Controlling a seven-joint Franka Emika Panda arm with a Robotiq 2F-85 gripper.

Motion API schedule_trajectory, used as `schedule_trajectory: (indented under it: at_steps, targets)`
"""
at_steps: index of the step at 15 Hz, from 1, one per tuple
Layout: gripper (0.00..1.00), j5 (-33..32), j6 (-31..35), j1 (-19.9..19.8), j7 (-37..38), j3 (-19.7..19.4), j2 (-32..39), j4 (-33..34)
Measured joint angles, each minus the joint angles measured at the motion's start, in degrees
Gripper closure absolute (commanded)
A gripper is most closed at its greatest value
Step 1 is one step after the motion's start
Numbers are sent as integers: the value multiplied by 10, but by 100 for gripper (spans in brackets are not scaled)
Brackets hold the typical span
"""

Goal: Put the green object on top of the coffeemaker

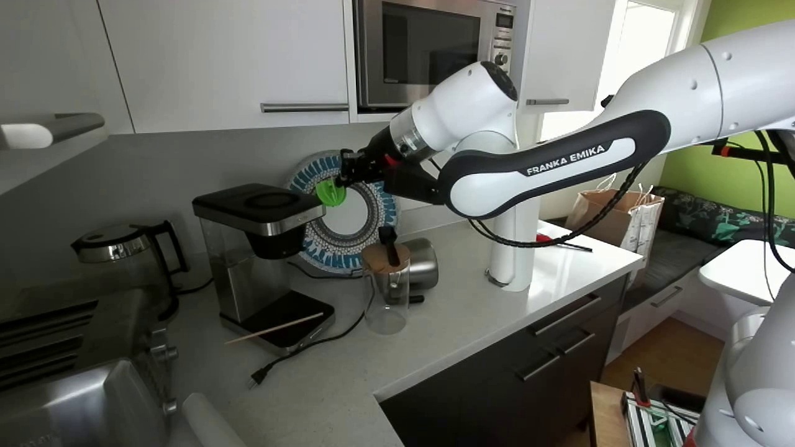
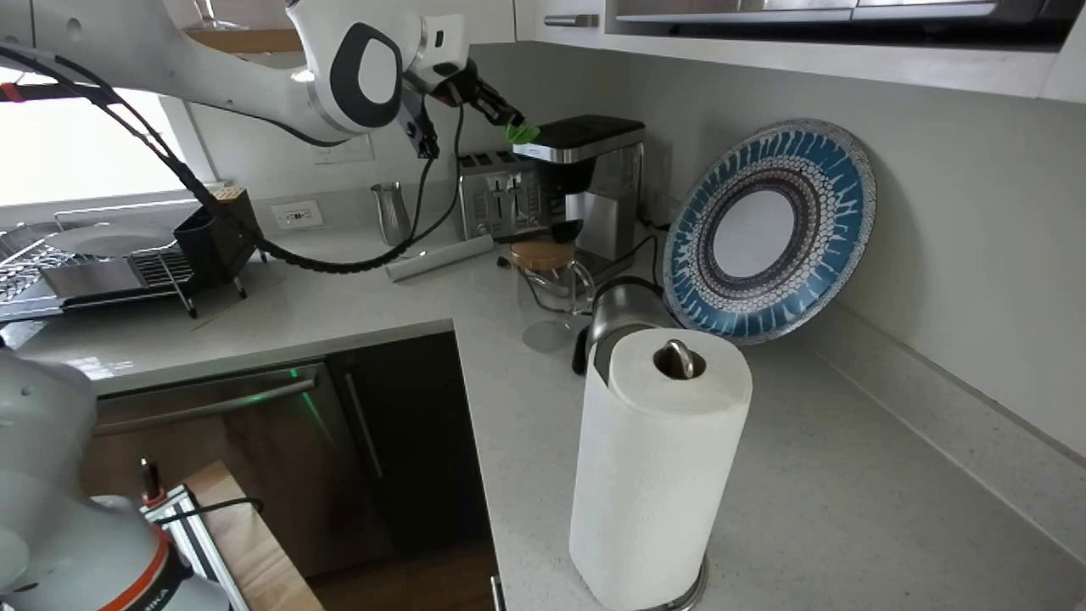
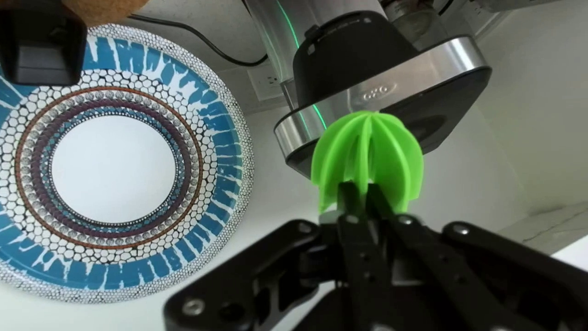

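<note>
Wrist view shows our tool (image 3: 362, 198) clamped on the near end of the green object (image 3: 389, 155). We judge its finned body light, slightly yielding, best pinched centrally. We hold it aloft, near the top of the coffeemaker (image 3: 386, 86) beyond.

1. In an exterior view, a window (image 1: 646, 46) burns white and glare lies on the counter (image 1: 559, 267)
2. There, the corner around the toaster (image 1: 81, 366) is dim
3. The patterned plate (image 2: 755, 233) throws a soft shadow on the wall (image 2: 976, 212)
4. In the wrist view, thin green light streaks cross the coffeemaker (image 3: 358, 69)
5. The gripper (image 3: 361, 193) there looks slightly soft
</note>
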Motion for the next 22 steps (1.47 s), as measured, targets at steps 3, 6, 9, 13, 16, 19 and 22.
schedule_trajectory:
  at_steps: [3,6,9,13,16,19,22]
  targets:
    - [98,-104,92,-50,68,21,12,7]
    - [98,-213,152,-129,133,65,31,39]
    - [98,-277,156,-182,168,106,53,83]
    - [98,-351,149,-198,198,144,91,131]
    - [93,-386,123,-186,228,158,123,152]
    - [98,-387,118,-177,233,160,143,160]
    - [98,-389,118,-177,239,152,143,169]
